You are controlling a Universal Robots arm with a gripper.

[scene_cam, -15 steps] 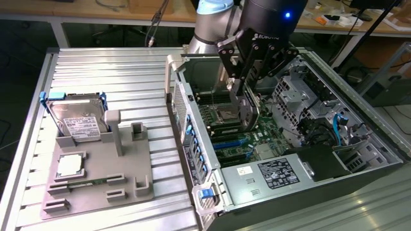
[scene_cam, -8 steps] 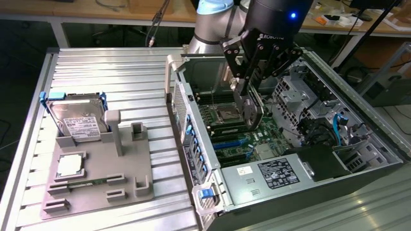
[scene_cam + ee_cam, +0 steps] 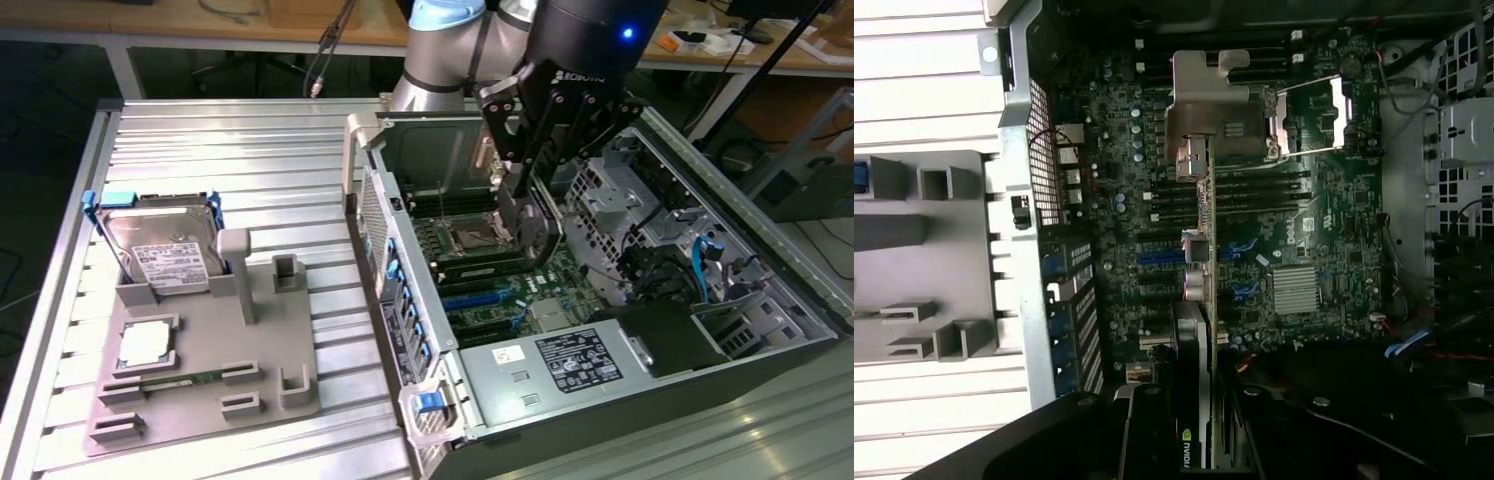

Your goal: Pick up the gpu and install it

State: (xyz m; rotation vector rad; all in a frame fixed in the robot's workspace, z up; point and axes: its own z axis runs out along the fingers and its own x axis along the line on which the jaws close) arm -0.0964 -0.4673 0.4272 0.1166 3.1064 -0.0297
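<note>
Jaws clamped on the gpu (image 3: 1204, 330), which hangs edge-on inside the open computer case (image 3: 781, 350), above the motherboard (image 3: 487, 300) beside the CPU socket (image 3: 477, 237). Hard drive (image 3: 167, 250) sits on the desk (image 3: 227, 140), well apart.

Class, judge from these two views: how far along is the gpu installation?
Done: the gpu is off the grey tray and inside the open case. In hand: the pincer grips it edge-down above the motherboard. Left: seating it in a slot; it looks unseated.
</note>
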